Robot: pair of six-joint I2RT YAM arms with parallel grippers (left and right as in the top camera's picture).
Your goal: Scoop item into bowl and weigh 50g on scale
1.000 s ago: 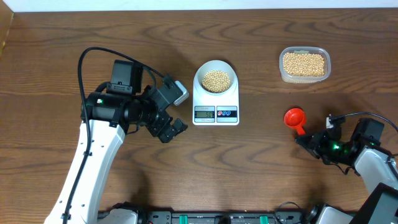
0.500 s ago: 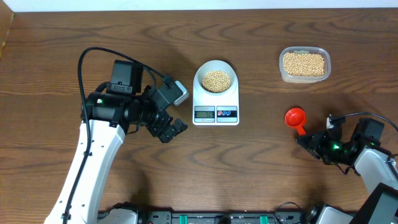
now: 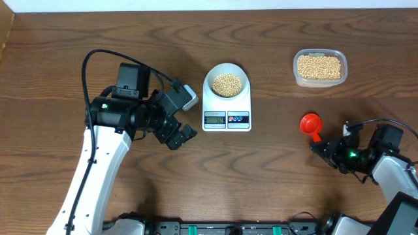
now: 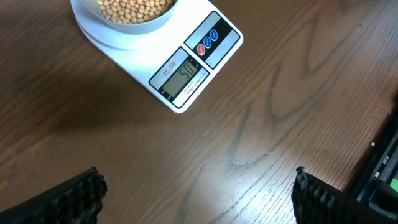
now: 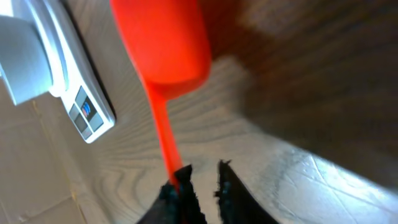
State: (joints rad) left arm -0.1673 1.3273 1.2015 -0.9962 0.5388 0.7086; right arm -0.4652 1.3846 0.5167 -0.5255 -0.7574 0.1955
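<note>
The white scale (image 3: 226, 119) stands at the table's centre with the bowl (image 3: 208, 79) on it, holding tan beans (image 3: 227, 84). In the left wrist view the scale (image 4: 196, 59) has digits lit on its display, and the bowl (image 4: 115, 32) of beans (image 4: 134, 6) is at the top edge. My left gripper (image 3: 179, 136) hangs wide open left of the scale, nothing between its fingers (image 4: 81, 194). A red scoop (image 3: 310, 124) lies on the table at the right. My right gripper (image 5: 202, 171) is at the handle's end, jaws slightly apart, the handle (image 5: 163, 137) against the left finger.
A clear plastic tub (image 3: 319, 67) of beans stands at the back right, behind the scoop. The scale's corner (image 5: 87, 112) shows at the left of the right wrist view. Bare wood lies between the scale and the scoop.
My right gripper's jaws have parted a little at the scoop handle, and the scoop has shifted slightly. The left arm has not moved.
</note>
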